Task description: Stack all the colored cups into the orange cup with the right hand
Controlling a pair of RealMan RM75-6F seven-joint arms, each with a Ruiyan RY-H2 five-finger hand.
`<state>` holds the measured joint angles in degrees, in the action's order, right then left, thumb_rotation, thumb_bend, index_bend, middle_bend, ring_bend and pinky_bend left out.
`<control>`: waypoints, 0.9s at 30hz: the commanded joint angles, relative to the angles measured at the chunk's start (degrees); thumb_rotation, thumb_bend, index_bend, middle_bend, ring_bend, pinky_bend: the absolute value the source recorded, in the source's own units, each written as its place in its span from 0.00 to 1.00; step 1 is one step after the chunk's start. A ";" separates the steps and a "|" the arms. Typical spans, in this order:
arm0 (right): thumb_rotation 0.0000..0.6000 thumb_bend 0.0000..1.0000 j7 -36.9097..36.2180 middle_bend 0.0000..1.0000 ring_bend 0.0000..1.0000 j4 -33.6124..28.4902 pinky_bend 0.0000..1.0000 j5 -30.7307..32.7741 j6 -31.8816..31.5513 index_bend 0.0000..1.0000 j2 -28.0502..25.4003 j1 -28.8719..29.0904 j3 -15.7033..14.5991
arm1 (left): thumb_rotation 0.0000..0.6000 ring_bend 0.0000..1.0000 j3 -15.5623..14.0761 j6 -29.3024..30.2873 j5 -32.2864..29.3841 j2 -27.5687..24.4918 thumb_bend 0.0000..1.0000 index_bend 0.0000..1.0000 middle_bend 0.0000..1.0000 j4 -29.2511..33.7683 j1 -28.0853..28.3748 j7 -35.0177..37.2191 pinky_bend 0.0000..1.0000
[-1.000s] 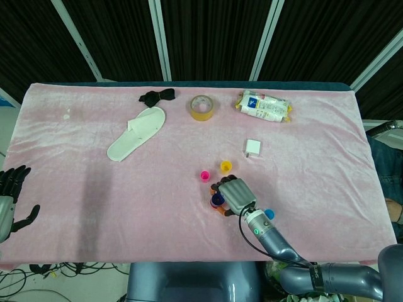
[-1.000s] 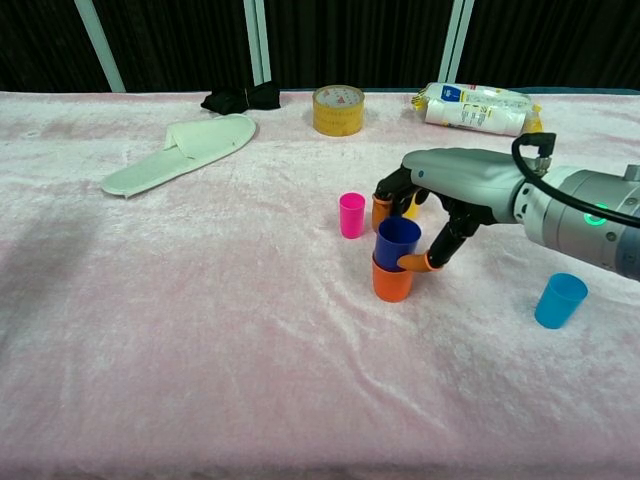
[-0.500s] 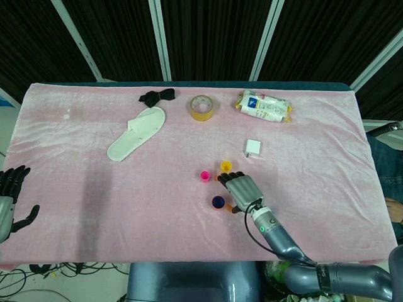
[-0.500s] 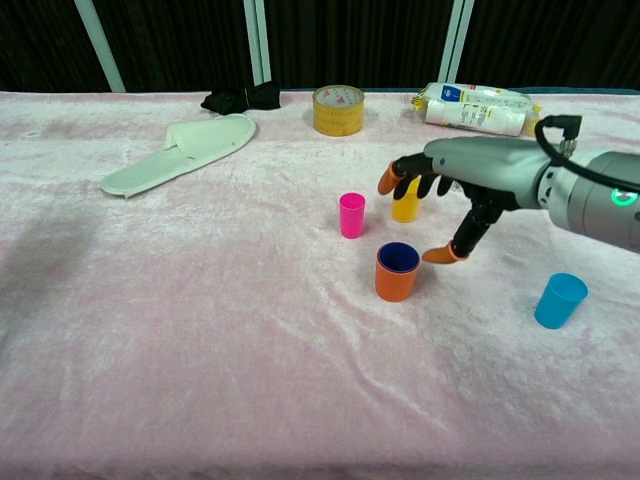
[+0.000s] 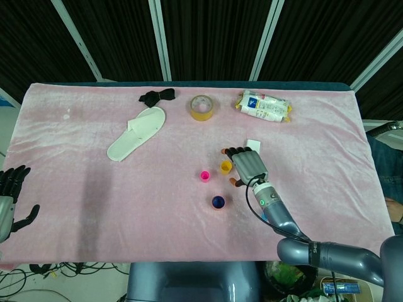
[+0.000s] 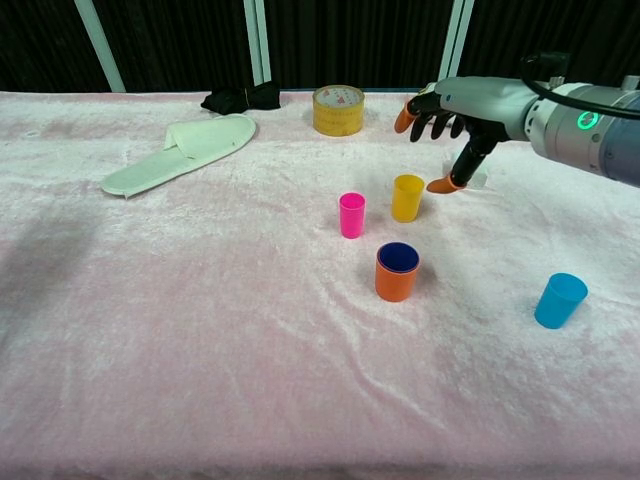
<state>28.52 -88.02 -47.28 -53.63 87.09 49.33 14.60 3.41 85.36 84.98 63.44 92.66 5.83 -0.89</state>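
Reviewing hand movement: the right hand (image 6: 445,108) has left the orange cup (image 6: 396,279) and now hangs above and behind the yellow cup (image 6: 407,198), fingers apart and holding nothing.
Change noted: a second ago this hand had its fingers about the dark blue cup (image 6: 398,257) at the orange cup; the blue one now sits seated inside it, its rim just showing above the orange wall.
Landmark: the orange cup stands upright on the pink cloth (image 6: 200,330), near the front centre.
Yellow cup: upright, just behind the orange cup and slightly to its right, untouched.
Pink cup (image 6: 351,215): upright, behind and to the left of the orange cup, untouched.
Light blue cup (image 6: 559,300): upright, well to the right of the orange cup, near the front.
Left hand (image 5: 14,201): far left of the orange cup, off the cloth edge, fingers apart, idle.
Task standing: one cup nested, three loose; judged roughly a quarter done.
Next step, judged: the hand appears bound for the yellow cup; a descent and side grasp would be needed, taking care not to tip it.
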 commanded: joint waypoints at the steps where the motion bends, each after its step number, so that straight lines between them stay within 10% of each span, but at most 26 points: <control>1: 1.00 0.17 -0.33 0.25 0.21 3.23 0.22 1.20 1.33 0.22 1.88 1.18 0.07 | 1.00 0.00 -0.01 -0.02 0.00 -0.01 0.34 0.05 0.04 0.01 0.00 0.01 0.01; 27: 1.00 0.34 -5.80 0.43 0.22 20.21 0.22 0.89 6.41 0.39 11.33 3.28 -0.99 | 1.00 0.00 0.23 -0.97 -1.06 -0.36 0.34 0.05 0.04 0.34 0.24 0.34 0.01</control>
<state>23.05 -68.17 -46.25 -47.37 98.12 52.69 13.67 3.64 84.39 83.92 63.08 93.00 6.08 -0.56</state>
